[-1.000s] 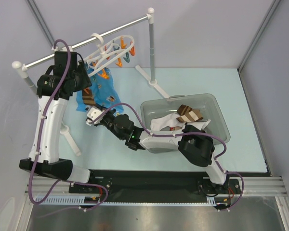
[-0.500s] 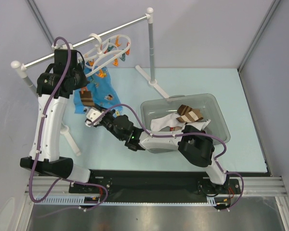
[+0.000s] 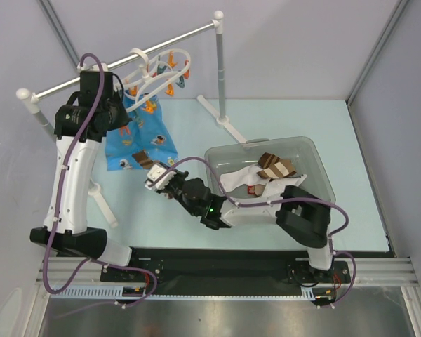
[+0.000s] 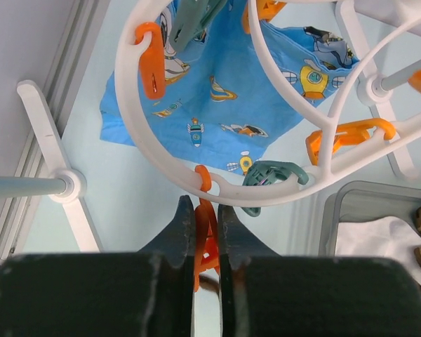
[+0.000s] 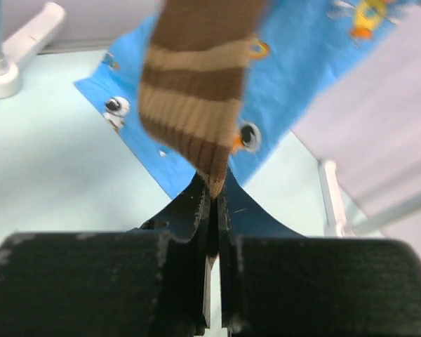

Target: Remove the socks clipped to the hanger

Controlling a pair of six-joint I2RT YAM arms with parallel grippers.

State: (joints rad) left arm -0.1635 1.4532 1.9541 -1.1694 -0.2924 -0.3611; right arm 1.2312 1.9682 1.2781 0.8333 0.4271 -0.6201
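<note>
Top view, hanger: the hanger [image 3: 154, 81] is hanging tilted by its hook from the white rail [image 3: 196, 32].
Top view, left gripper: the left gripper [image 3: 128, 111] is reaching in just under the hanger's near rim.
Top view, right gripper: the right gripper [image 3: 153, 177] is hovering roughly midway between the hanger and the arm bases, past the blue cloth [image 3: 140, 137] draping beneath the hanger.
Top view, bin: the clear bin [image 3: 316, 151], well right of the hanger, is holding the binned socks [image 3: 275, 167], one brown-striped and one white.
Left wrist, grip: the narrowed fingers are squeezing an orange clip [image 4: 205, 239] dangling from the hanger's ring.
Right wrist, grip: the nearly closed fingers are pinching the tip of the held sock [image 5: 196, 98], brown with tan stripes. Whether it is still hanging from the hanger cannot be told.
</note>
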